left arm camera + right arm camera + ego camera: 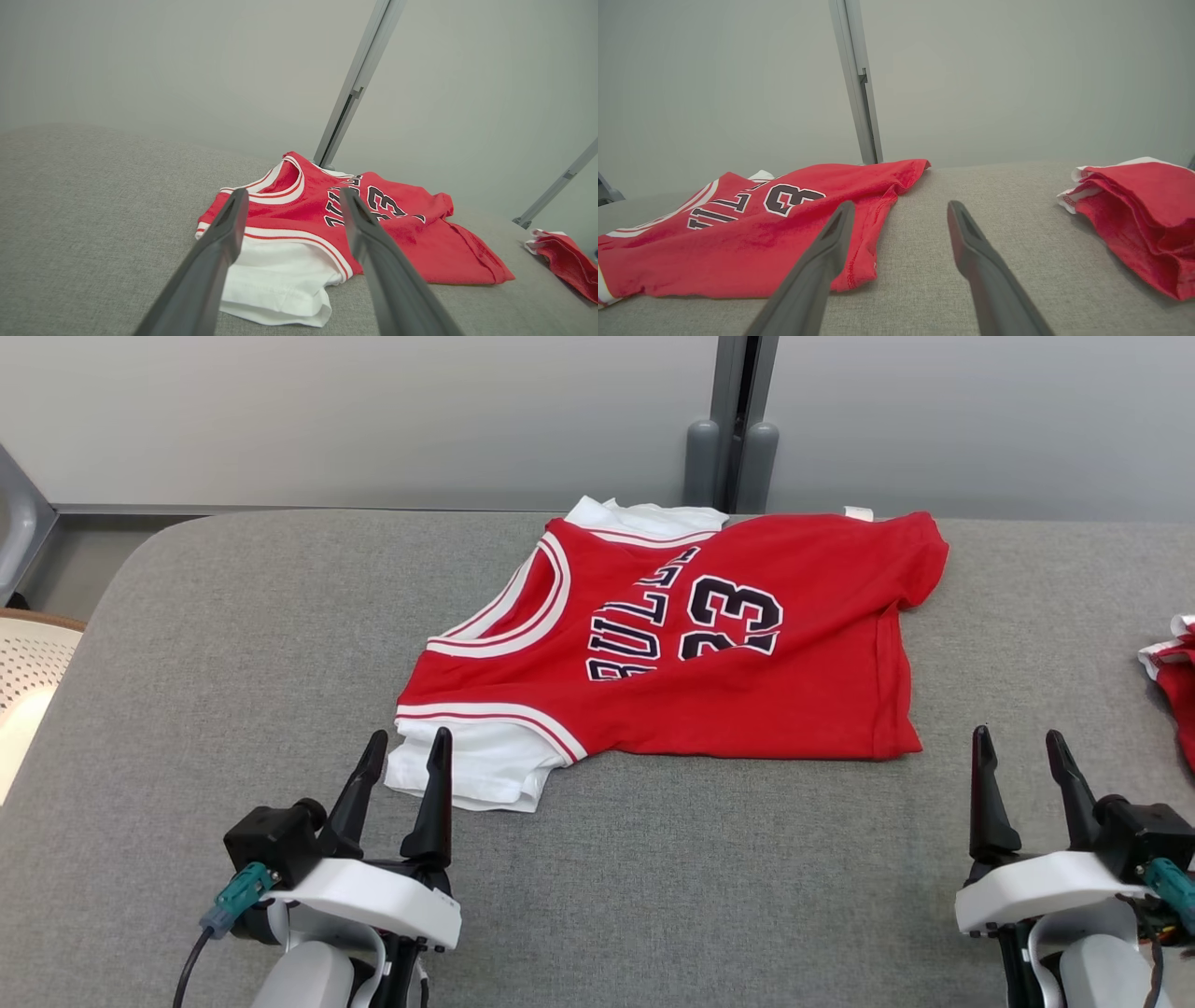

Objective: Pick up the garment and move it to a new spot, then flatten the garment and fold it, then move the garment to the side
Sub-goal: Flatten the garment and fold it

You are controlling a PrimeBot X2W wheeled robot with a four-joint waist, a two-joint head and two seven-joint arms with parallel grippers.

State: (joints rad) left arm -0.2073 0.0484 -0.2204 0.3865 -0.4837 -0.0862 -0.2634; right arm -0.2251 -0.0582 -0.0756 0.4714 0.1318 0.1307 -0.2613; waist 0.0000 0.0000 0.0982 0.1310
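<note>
**Garment Laid Out on Padded Table, Both Grippers Spread and Empty**

**Garment.** The garment (pixel 709 644) is a red sleeveless basketball jersey with a white layer (pixel 476 770) showing beneath it at the near armhole and at the far armhole. It lies nearly flat, turned sideways, with the neck toward 9 o'clock and the hem toward 3 o'clock. It sits on the table (pixel 233 663) toward 12 o'clock of the head view. The hem corner at 1 o'clock is creased and slightly curled.

**Materials and shapes.** The red fabric is a soft knit with a stitched hem. The neck and armholes carry white-and-red striped banding. The table surface is a grey woven textile with a rounded corner at 10 o'clock.

**Markings.** Dark, white-outlined lettering reads "BULL", with its last letters lost in a fold. The number "23" follows.

**Grippers.** The left gripper (pixel 409 735) stands at 7 o'clock, fingers spread, holding nothing, with its tips just at the white layer's edge. The right gripper (pixel 1018 733) stands at 5 o'clock, fingers spread and empty, clear of the hem.

**Other.** A second red cloth (pixel 1178 681) lies bunched at 3 o'clock.
</note>
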